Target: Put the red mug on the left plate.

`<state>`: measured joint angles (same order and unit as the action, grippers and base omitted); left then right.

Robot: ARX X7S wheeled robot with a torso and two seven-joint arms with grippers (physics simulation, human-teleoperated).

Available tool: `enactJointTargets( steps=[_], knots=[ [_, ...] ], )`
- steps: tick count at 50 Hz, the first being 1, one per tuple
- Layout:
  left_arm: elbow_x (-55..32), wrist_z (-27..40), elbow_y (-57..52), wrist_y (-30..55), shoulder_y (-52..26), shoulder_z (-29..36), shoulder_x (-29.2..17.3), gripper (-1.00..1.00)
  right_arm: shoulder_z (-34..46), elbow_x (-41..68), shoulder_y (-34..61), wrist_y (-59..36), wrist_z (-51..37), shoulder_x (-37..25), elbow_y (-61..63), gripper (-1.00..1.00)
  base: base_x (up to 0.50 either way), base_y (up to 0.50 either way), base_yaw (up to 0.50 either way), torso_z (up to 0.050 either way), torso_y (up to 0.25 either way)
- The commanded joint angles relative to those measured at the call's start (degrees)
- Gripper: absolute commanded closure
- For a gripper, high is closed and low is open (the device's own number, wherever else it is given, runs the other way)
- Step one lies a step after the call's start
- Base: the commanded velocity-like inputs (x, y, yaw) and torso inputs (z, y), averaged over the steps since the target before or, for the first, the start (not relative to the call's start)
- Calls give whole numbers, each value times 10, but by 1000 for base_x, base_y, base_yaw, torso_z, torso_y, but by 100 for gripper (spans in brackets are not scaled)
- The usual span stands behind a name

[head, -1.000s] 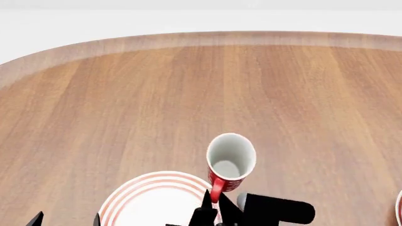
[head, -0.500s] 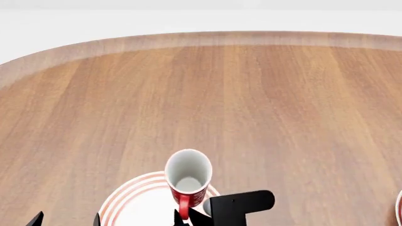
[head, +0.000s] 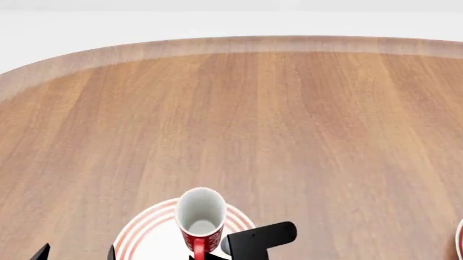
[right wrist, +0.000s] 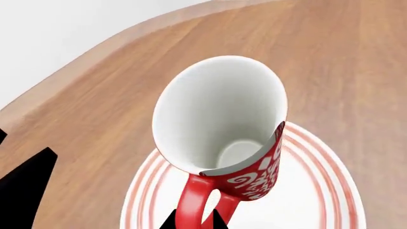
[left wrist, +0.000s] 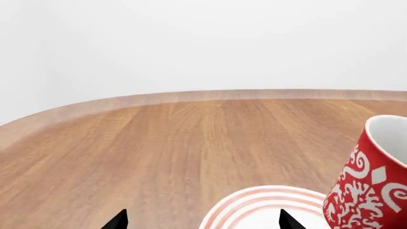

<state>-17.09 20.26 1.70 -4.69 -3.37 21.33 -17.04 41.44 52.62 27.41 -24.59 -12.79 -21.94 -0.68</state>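
Note:
The red mug (head: 200, 216), with white scroll pattern and white inside, is over the far part of the left plate (head: 141, 230), a white plate with red rings. The mug is slightly tilted; I cannot tell whether it touches the plate. My right gripper (right wrist: 194, 222) is shut on the mug's red loop handle (right wrist: 194, 200), one fingertip on each side. The mug (right wrist: 219, 114) and the plate rim (right wrist: 330, 181) fill the right wrist view. My left gripper (head: 77, 253) is open and empty, left of the plate. In the left wrist view the gripper (left wrist: 202, 220) faces the plate (left wrist: 254, 200) and the mug (left wrist: 369, 191).
The wooden table (head: 239, 108) stretches away to a rounded far edge (head: 239, 43). A sliver of the second ringed plate (head: 460, 238) shows at the right edge of the head view. My right arm's black link (head: 261, 238) lies just right of the mug.
My right gripper has carried the mug leftward and toward me, from beside the plate's right rim to over the plate. The left gripper has not moved.

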Motion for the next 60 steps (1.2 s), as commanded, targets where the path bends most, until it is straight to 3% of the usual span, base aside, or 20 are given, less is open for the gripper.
enactJointTargets(
  steps=[1,17,60],
  knots=[
    [-1,2,-1,0,-1,2,-1,-100,7,-19,6,10,21,11,-34,100,0,0,0,0,0],
    [-4,4,-2,0,-1,3,-3,-100,5,-11,-5,3,-1,-4,9,100,0,0,0,0,1],
    [-9,8,0,-3,-2,7,-7,-100,13,-21,15,46,49,63,-105,100,0,0,0,0,0]
  ],
)
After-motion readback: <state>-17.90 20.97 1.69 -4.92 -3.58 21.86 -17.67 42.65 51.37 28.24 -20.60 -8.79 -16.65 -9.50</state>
